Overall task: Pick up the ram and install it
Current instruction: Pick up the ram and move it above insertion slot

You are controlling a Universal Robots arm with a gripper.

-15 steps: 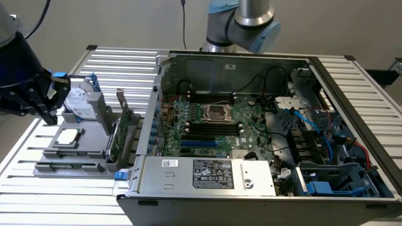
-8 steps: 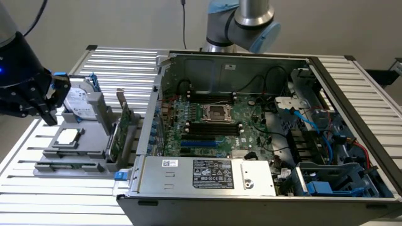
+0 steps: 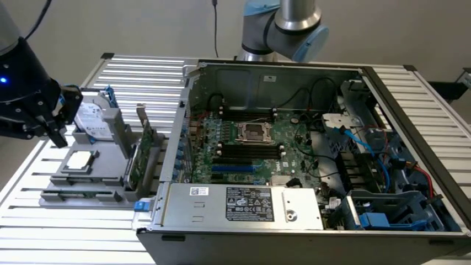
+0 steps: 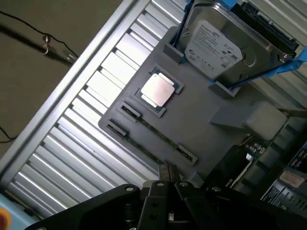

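Note:
The ram (image 3: 79, 194) is a thin green stick lying in its slot along the front of the grey fixture tray (image 3: 103, 165), at the exterior view's left. In the wrist view the ram (image 4: 154, 132) runs edge-up between two grey end holders. My black gripper (image 3: 57, 141) hangs above the tray's left end, over the processor, and is apart from the ram. Its fingers (image 4: 167, 173) are pressed together with nothing between them, well above the ram's slot.
The tray also carries a hard drive (image 4: 218, 43), a processor (image 4: 157, 90) and an upright green expansion card (image 3: 141, 152). The open computer case (image 3: 309, 149) lies to the exterior view's right, its motherboard showing black memory slots (image 3: 250, 149). Slatted aluminium table (image 3: 66, 232) underneath.

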